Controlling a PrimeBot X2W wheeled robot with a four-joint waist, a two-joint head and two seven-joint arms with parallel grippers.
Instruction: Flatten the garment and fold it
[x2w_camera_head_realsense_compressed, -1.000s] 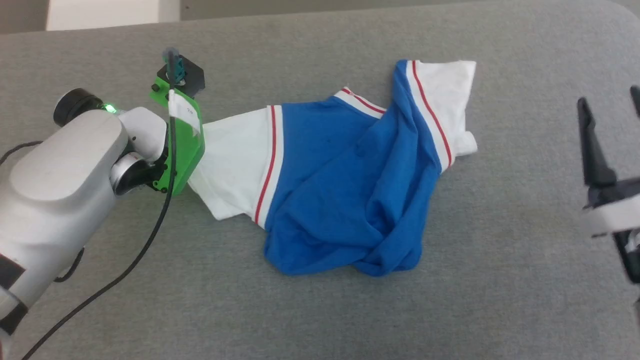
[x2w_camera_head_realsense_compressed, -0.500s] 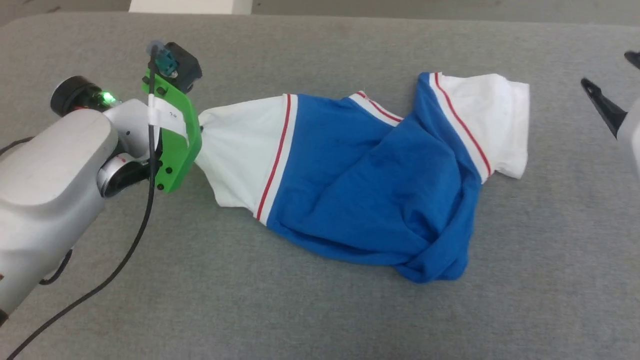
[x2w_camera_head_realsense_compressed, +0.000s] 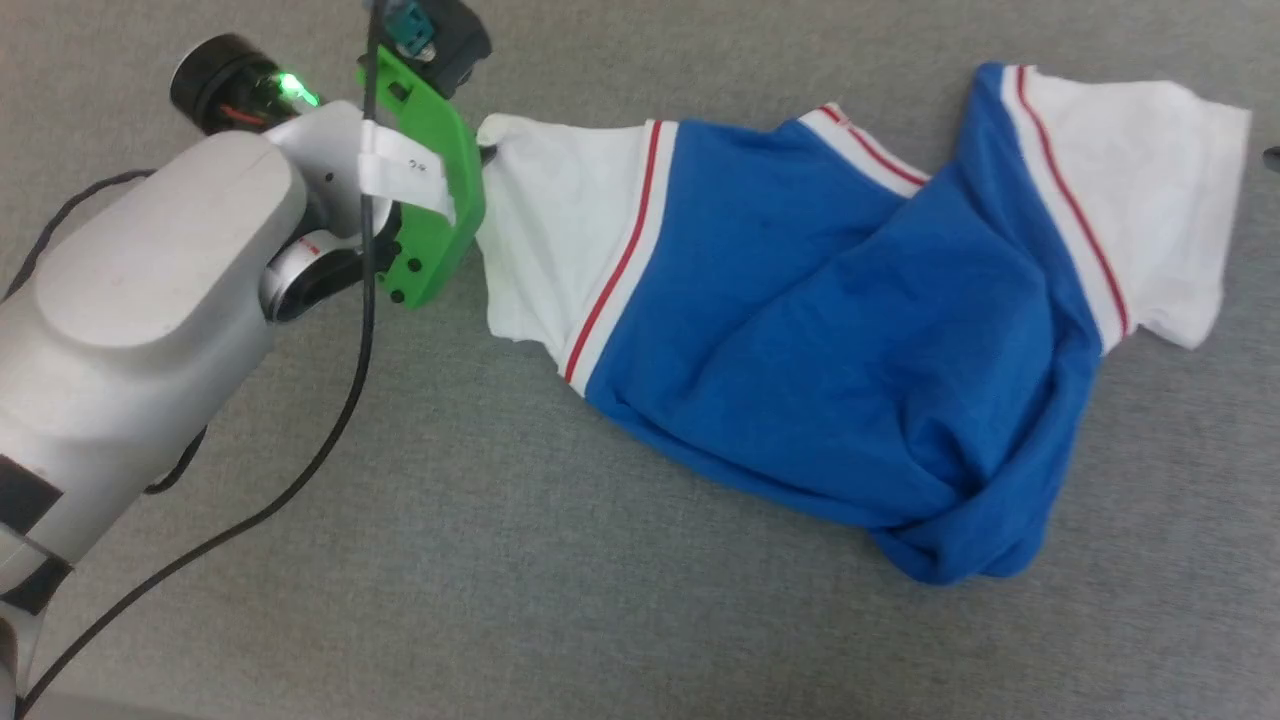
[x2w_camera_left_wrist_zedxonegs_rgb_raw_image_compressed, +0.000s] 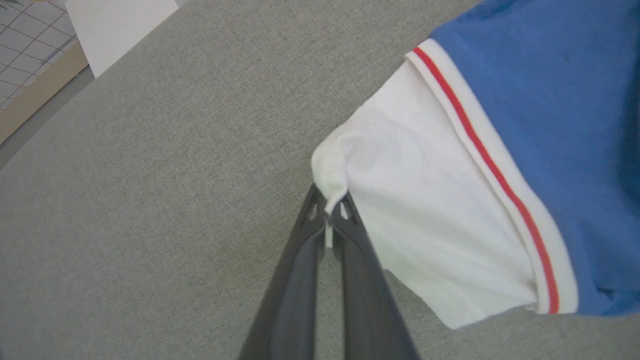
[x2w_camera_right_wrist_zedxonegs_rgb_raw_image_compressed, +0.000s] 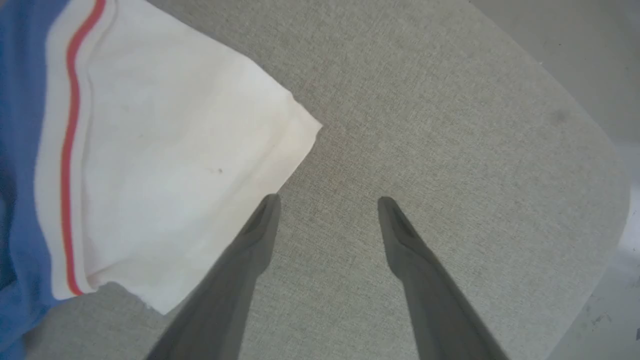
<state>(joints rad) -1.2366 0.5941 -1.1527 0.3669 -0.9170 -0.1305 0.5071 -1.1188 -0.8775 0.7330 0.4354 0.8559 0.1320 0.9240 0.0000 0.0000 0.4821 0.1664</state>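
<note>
The garment (x2w_camera_head_realsense_compressed: 800, 320) lies crumpled on the grey table, its blue body bunched into folds toward the lower right. A white sleeve (x2w_camera_head_realsense_compressed: 545, 230) with red stripe trim points left. My left gripper (x2w_camera_left_wrist_zedxonegs_rgb_raw_image_compressed: 328, 205) is shut on that sleeve's (x2w_camera_left_wrist_zedxonegs_rgb_raw_image_compressed: 425, 210) outer corner, with a tuft of white cloth pinched between the fingertips. In the head view the fingers are hidden behind the green wrist mount (x2w_camera_head_realsense_compressed: 430, 190). The other white sleeve (x2w_camera_head_realsense_compressed: 1160, 190) lies flat at the upper right. My right gripper (x2w_camera_right_wrist_zedxonegs_rgb_raw_image_compressed: 327, 202) stands open over bare table just beside that sleeve (x2w_camera_right_wrist_zedxonegs_rgb_raw_image_compressed: 165, 165), holding nothing.
The grey cloth-covered table (x2w_camera_head_realsense_compressed: 500, 560) stretches all round the garment. Its rounded corner (x2w_camera_right_wrist_zedxonegs_rgb_raw_image_compressed: 607, 150) is close to the right gripper, with floor beyond. A black cable (x2w_camera_head_realsense_compressed: 330, 440) trails from the left wrist across the table. A white panel (x2w_camera_left_wrist_zedxonegs_rgb_raw_image_compressed: 120, 25) stands past the far edge.
The head camera has shifted. The left gripper, still holding the sleeve, has drawn it outward, and the garment now lies longer and more stretched. The right gripper has almost left the head view.
</note>
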